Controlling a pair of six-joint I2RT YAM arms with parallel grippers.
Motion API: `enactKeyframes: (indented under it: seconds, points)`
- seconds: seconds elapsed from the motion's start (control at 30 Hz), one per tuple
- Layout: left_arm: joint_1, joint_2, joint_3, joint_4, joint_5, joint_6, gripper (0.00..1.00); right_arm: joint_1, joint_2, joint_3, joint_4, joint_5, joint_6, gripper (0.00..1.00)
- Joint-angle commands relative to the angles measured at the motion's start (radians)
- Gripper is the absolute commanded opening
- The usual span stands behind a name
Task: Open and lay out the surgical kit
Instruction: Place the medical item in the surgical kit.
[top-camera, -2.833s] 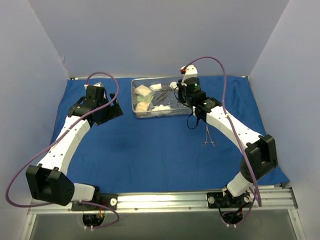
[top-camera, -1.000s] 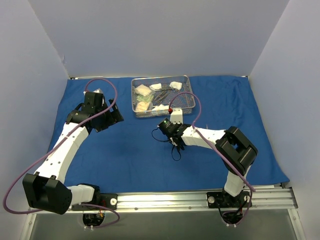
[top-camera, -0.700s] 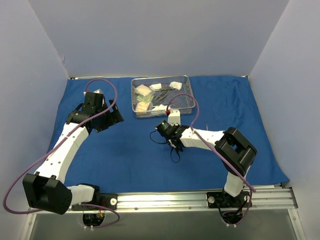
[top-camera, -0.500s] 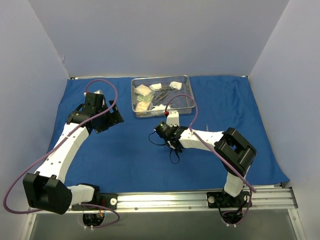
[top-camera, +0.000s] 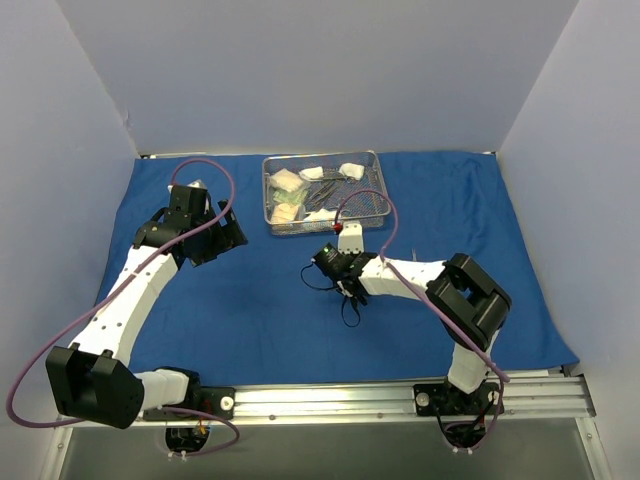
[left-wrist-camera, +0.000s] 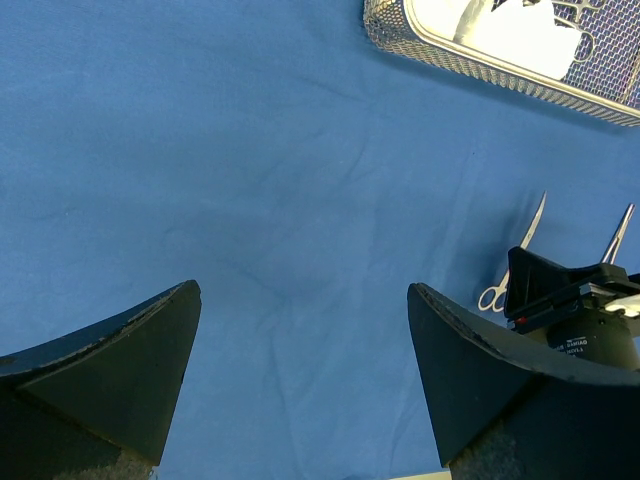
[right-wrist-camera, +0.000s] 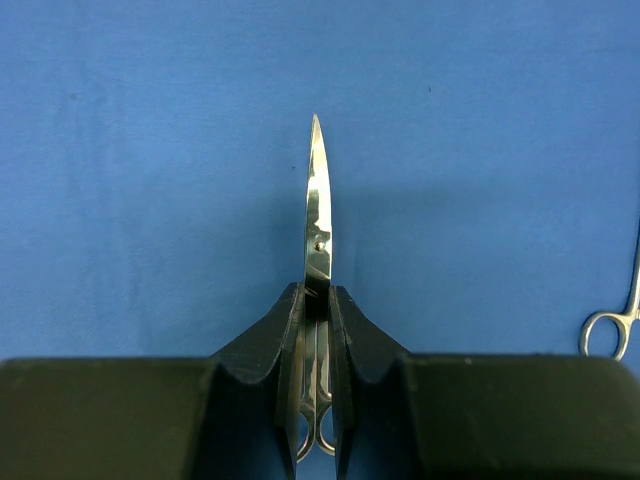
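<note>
The blue drape (top-camera: 250, 290) lies spread over the table. At its far middle stands the steel mesh tray (top-camera: 372, 205) (left-wrist-camera: 420, 40) with white gauze pads (top-camera: 350, 170), small packets (top-camera: 287, 183) and dark instruments inside. My right gripper (top-camera: 342, 278) (right-wrist-camera: 317, 292) points down at mid-table, shut on small steel scissors (right-wrist-camera: 318, 200) (left-wrist-camera: 536, 215) at the pivot. The blades lie level, low over the cloth. Forceps (right-wrist-camera: 610, 330) (left-wrist-camera: 617, 235) rest on the drape just beside them. My left gripper (top-camera: 218, 236) (left-wrist-camera: 303, 288) hangs open over bare cloth on the left.
Grey walls close in the back and both sides. A metal rail (top-camera: 330, 400) with both arm bases runs along the near edge. The right arm's purple cable (top-camera: 385, 215) loops over the tray's near right corner.
Since the oldest frame the right arm has come from the tray to mid-table. Over the last second it drifted slightly left. The left arm has stayed put.
</note>
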Motion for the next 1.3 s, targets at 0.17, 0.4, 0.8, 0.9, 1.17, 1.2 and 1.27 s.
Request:
enactKeyframes:
  seconds: [0.17,0.4,0.8,0.9,1.17,1.2,1.27]
  points:
    - [0.001,-0.022,0.006,0.014,-0.002,-0.005,0.94,-0.021,0.024,-0.014,0.021,-0.009,-0.011,0.04]
    - [0.001,-0.018,0.008,0.014,-0.002,-0.005,0.94,-0.019,0.012,-0.034,0.041,-0.036,-0.045,0.06]
    - [0.001,-0.016,0.005,0.024,-0.001,-0.003,0.94,-0.010,-0.009,-0.047,0.052,-0.049,-0.070,0.07]
    - [0.001,-0.015,0.003,0.022,-0.001,-0.003,0.94,-0.004,-0.017,-0.056,0.058,-0.053,-0.070,0.07]
    - [0.001,-0.010,0.003,0.019,-0.004,-0.003,0.94,-0.003,-0.025,-0.068,0.065,-0.072,-0.057,0.16]
    - [0.001,-0.010,0.003,0.018,-0.004,-0.003,0.94,-0.003,-0.026,-0.067,0.064,-0.070,-0.057,0.19]
    - [0.001,-0.012,0.003,0.016,-0.005,-0.003,0.94,-0.003,-0.032,-0.063,0.059,-0.066,-0.051,0.29]
